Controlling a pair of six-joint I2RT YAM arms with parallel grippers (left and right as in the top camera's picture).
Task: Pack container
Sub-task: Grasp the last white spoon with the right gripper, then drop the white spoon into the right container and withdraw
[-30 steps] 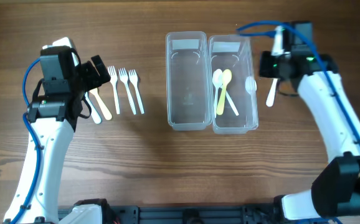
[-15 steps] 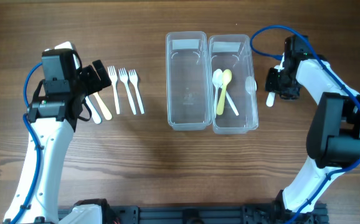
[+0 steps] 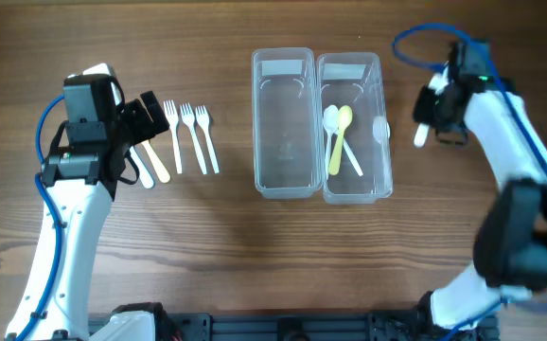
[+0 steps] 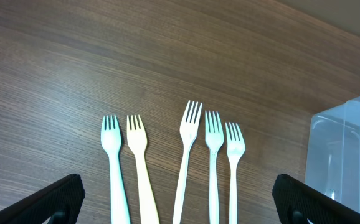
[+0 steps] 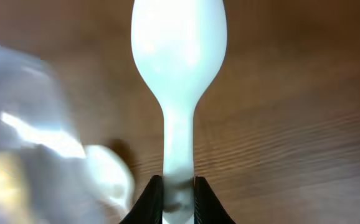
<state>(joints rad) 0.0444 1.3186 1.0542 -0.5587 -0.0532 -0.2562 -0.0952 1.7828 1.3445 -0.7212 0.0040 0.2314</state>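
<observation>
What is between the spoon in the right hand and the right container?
Another white spoon. The right hand grips the spoon just right of the container; the other lies on the table between them. The container's own wall is what it has to clear.

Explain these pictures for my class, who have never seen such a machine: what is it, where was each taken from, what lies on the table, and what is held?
Two robot arms work at a wooden table, each ending in a two-finger gripper. One picture looks down from above; the other two come from cameras on the wrists. Five forks lie in a row before the left gripper, which is open and empty. In the middle stand two clear boxes: the left container is empty, and the right container holds two white spoons and a yellow spoon. The right gripper pinches the handle of another spoon, also white, outside the boxes.
</observation>
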